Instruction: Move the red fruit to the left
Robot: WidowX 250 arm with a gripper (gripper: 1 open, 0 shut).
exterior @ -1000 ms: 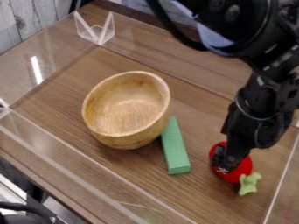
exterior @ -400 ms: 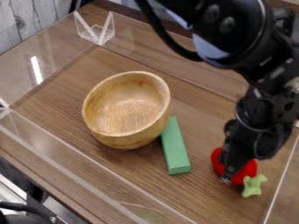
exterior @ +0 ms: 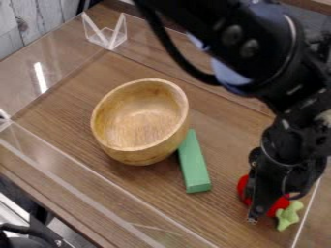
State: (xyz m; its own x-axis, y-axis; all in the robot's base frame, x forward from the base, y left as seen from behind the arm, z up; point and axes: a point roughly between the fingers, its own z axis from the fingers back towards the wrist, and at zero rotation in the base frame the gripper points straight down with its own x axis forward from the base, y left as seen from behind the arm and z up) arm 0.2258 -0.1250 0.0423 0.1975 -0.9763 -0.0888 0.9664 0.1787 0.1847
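The red fruit (exterior: 243,185) lies on the wooden table at the lower right, mostly covered by the arm. Only a strip of its red side and its pale green leafy cap (exterior: 287,215) show. My gripper (exterior: 265,200) points almost straight down onto it. Its dark fingers are open at the fruit, so it is not shut on the fruit. The fruit still rests at table level.
A wooden bowl (exterior: 108,105) stands left of centre. A flat green block (exterior: 195,161) lies between the bowl and the fruit. Clear plastic walls ring the table, with a clear folded piece (exterior: 104,31) at the back. The table's right edge is close to the fruit.
The jaws opened at the red fruit. The arm shifted down and to the right in the picture, and the fruit shifted slightly with it.
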